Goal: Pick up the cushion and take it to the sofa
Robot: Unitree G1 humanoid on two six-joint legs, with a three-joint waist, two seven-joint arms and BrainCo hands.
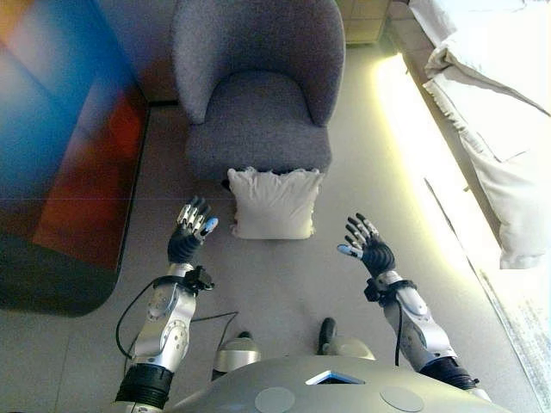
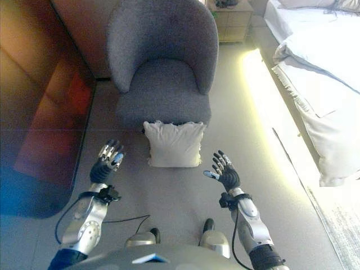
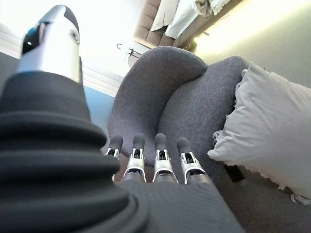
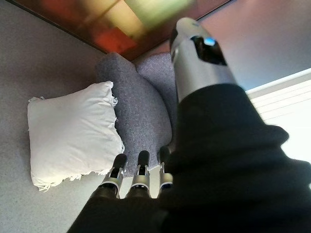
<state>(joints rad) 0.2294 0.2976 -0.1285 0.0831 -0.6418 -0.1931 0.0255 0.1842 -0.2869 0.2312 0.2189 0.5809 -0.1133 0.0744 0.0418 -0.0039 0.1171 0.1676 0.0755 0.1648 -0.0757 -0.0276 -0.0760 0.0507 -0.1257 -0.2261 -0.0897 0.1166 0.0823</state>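
Note:
A white fringed cushion [image 1: 274,204] stands on the floor, leaning against the front of a grey armchair [image 1: 258,95]. It also shows in the left wrist view [image 3: 272,131] and the right wrist view [image 4: 73,136]. My left hand [image 1: 191,231] is open, raised just left of the cushion and apart from it. My right hand [image 1: 368,245] is open, raised to the cushion's right and a little nearer me, also apart from it. Both hands are empty.
A dark glossy cabinet [image 1: 60,155] runs along the left. A bed with white bedding [image 1: 491,112] lies at the right, with a lit strip of floor beside it. A wooden nightstand [image 2: 230,19] stands behind the armchair. Grey floor [image 1: 284,275] lies between my hands.

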